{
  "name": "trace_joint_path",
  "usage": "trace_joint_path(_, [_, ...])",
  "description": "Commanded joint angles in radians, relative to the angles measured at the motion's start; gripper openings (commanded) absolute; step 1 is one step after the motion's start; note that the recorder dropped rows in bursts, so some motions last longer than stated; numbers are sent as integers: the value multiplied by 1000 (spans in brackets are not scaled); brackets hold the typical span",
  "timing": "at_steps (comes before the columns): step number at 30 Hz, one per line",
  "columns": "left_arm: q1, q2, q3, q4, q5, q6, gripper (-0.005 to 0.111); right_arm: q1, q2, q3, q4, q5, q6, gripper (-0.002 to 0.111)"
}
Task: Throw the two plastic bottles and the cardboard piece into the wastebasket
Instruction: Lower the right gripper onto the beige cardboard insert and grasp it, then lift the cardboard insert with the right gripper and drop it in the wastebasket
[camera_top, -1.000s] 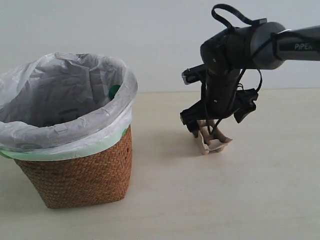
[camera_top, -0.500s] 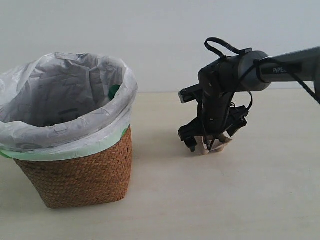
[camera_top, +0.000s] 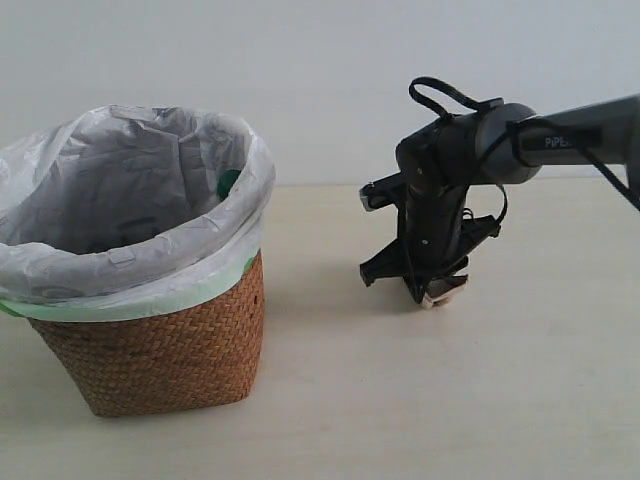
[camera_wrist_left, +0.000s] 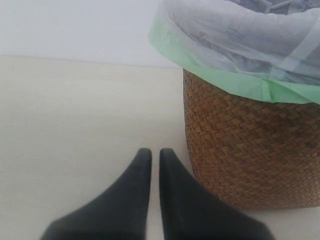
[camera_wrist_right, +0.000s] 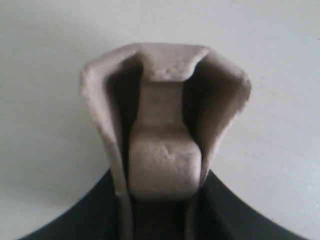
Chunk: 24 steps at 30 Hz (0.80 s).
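The cardboard piece (camera_top: 445, 290) lies on the table right of the wastebasket (camera_top: 160, 350), mostly covered by my right gripper (camera_top: 424, 291). In the right wrist view the beige cardboard piece (camera_wrist_right: 162, 160) sits between the two dark fingers, its side walls pinched inward; the gripper is shut on it. A green round cap (camera_top: 228, 183) shows inside the basket against the liner; the bottles are otherwise hidden. My left gripper (camera_wrist_left: 155, 153) is shut and holds nothing, well above the table beside the wicker wastebasket (camera_wrist_left: 250, 150).
The pale table (camera_top: 480, 400) stretches in front of and to the right of the basket. A white wall stands behind. The left arm does not show in the exterior view.
My right gripper has come down over the cardboard piece and closed on it; the piece, plainly visible a second ago, is now mostly hidden under the gripper.
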Motion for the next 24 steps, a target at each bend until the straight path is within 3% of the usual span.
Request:
trace_joint_path(1, [3, -2, 3, 2, -3, -9, 6, -5, -32, -3, -3, 54, 6, 0])
trace_joint_path(9, [3, -2, 3, 2, -3, -9, 6, -5, -187, -3, -67, 122, 63, 0])
trace_joint_path(19, [3, -2, 3, 2, -3, -9, 6, -5, -431, -3, -374, 334, 200, 0])
trace_joint_path(24, [3, -2, 3, 2, -3, -9, 6, -5, -456, -3, -365, 368, 216, 0])
